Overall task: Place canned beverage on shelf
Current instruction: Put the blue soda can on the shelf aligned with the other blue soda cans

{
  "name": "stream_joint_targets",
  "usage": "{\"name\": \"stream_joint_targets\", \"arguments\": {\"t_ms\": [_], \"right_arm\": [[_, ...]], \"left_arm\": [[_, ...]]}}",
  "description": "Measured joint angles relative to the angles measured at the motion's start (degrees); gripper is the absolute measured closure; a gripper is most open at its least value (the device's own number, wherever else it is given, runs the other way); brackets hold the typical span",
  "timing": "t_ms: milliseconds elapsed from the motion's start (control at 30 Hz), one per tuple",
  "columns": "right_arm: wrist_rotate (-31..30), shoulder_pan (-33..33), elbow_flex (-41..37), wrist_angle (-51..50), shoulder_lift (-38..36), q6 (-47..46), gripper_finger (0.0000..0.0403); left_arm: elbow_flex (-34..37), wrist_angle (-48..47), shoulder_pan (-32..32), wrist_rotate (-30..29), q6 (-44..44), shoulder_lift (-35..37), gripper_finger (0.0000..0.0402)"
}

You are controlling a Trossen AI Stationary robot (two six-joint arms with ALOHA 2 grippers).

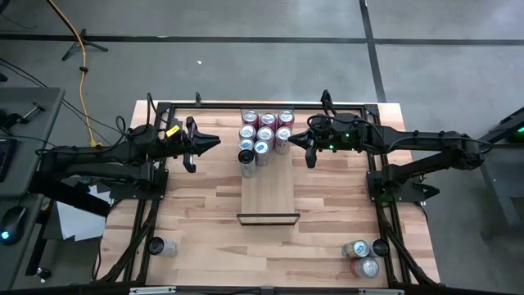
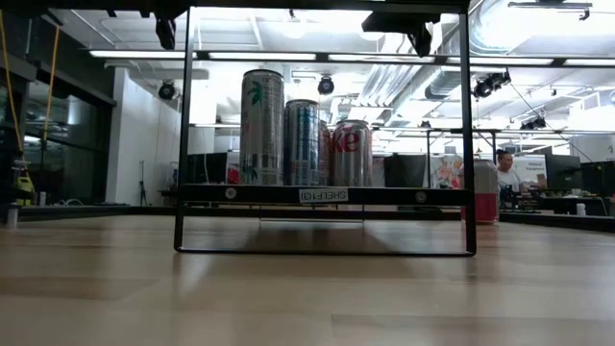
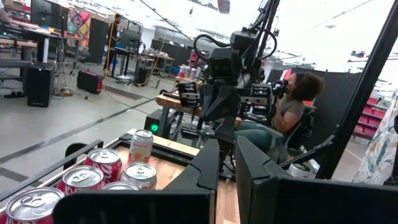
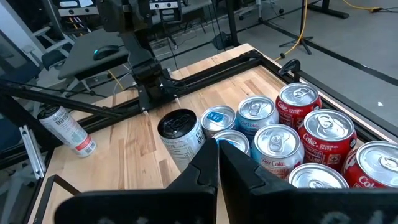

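Cans clustered on light wood shelf

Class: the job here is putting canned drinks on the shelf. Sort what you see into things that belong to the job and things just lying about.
Belongs to the job:
- shelf
- cluster of cans on the shelf's far end
- three loose cans on the table's near right
- single can standing near left
- left gripper, shut
- right gripper, shut

Just lying about:
- yellow cable on the floor
- papers beside the table
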State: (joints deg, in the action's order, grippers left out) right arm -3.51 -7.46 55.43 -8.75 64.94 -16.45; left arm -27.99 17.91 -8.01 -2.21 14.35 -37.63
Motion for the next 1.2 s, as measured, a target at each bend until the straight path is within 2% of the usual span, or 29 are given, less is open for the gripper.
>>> {"name": "stream_joint_targets", "arguments": {"t_ms": [1200], "right_arm": [[0.04,0.00,0.01,0.00,0.01,6.45,0.0402]], "left_arm": [[-0.02,-0.02,0.02,-3.20,0.42,-0.02,0.0401]]}}
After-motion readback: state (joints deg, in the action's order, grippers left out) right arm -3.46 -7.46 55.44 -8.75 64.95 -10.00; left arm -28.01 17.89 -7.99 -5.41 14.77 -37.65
